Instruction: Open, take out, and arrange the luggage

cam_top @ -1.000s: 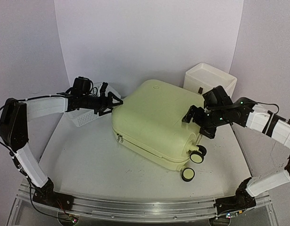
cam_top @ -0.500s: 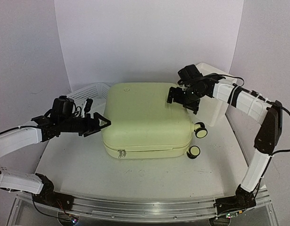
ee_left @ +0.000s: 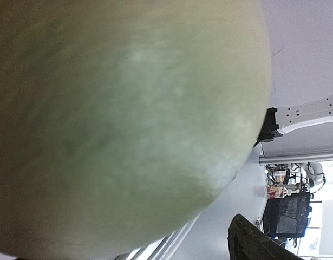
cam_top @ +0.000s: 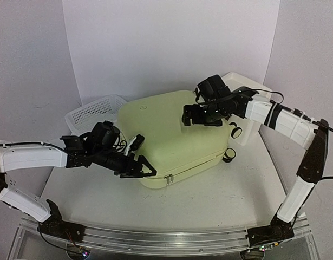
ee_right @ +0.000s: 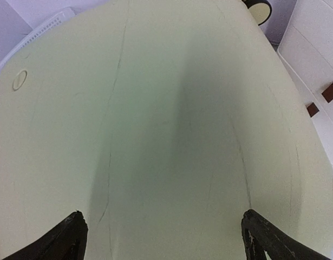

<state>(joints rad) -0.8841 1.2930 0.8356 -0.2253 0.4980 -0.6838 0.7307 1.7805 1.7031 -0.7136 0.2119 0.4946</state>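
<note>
The table is found bearing the luggage at its centre. The luggage is laid flat and closed, with its wheels turned to the right. A white drawer box is noted just beside its far right corner, and a mesh basket at the far left. The right gripper is held over the far right of the shell, jaws spread wide and holding nothing. The left gripper is set at the near left corner, jaws also wide. Its wrist view is blurred, so contact with the shell cannot be confirmed.
</note>
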